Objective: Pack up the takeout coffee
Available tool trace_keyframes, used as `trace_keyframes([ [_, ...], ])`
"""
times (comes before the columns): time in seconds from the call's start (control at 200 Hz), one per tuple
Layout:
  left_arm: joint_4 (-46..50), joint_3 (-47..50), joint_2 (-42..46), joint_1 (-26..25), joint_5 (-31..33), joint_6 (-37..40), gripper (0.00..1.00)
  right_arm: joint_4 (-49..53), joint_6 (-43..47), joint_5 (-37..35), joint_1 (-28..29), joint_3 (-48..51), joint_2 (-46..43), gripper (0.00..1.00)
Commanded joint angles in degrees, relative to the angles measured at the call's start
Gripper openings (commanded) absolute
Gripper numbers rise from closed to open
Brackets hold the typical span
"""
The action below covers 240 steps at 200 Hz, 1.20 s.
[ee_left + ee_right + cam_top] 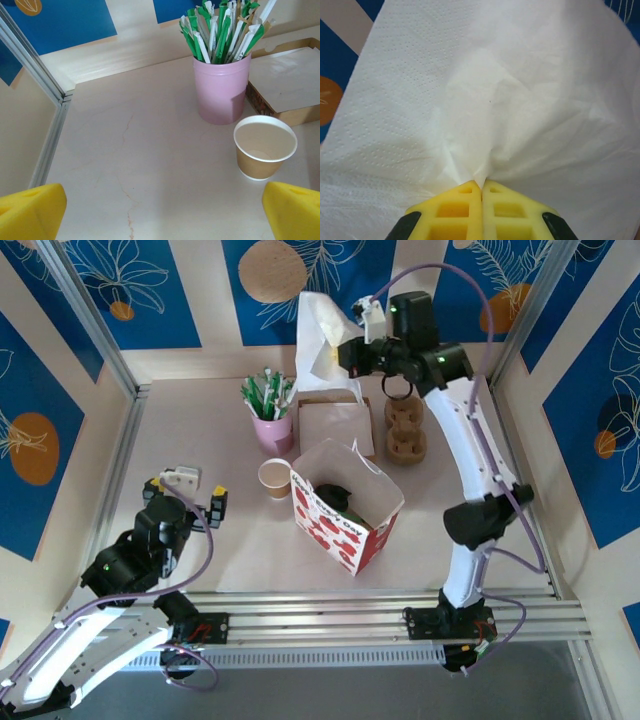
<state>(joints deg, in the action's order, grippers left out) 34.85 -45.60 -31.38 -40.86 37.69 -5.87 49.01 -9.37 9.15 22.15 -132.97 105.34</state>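
Note:
The takeout coffee cup (274, 478), kraft-brown with a white rim and no lid, stands upright on the table left of a red-and-white paper bag (372, 532). In the left wrist view the cup (264, 147) sits ahead and to the right of my left gripper (162, 215). That gripper (185, 497) is open, well above the table, with nothing between its yellow fingertips. My right gripper (335, 355) is raised at the back, shut on a white paper napkin (320, 325). In the right wrist view the napkin (490, 100) fans out from the pinched gripper (481, 187).
A pink cup (272, 428) of green-and-white sticks (220, 30) stands just behind the coffee cup. A flat brown box (335, 425) lies beside it, and a moulded-pulp carrier (405, 430) is at the back right. Something dark (335, 498) lies inside the open bag.

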Motion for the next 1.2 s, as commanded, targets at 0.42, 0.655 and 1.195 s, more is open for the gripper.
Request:
trace_keyframes([
  [0.42, -3.35, 1.53, -0.75, 0.87, -1.63, 0.25, 1.0, -3.71, -3.34, 0.75, 8.16, 38.19, -38.16, 0.0],
  [0.655, -3.39, 1.66, -2.7, 0.87, -1.1, 0.38, 1.0, -4.52, -2.93, -0.26, 11.26, 45.72, -44.96, 0.0],
  [1.195, -3.21, 1.75, -3.43, 0.91, -0.16, 0.77, 1.0, -4.16, -7.41, 3.5, 6.15, 32.23, -37.23, 0.0],
])
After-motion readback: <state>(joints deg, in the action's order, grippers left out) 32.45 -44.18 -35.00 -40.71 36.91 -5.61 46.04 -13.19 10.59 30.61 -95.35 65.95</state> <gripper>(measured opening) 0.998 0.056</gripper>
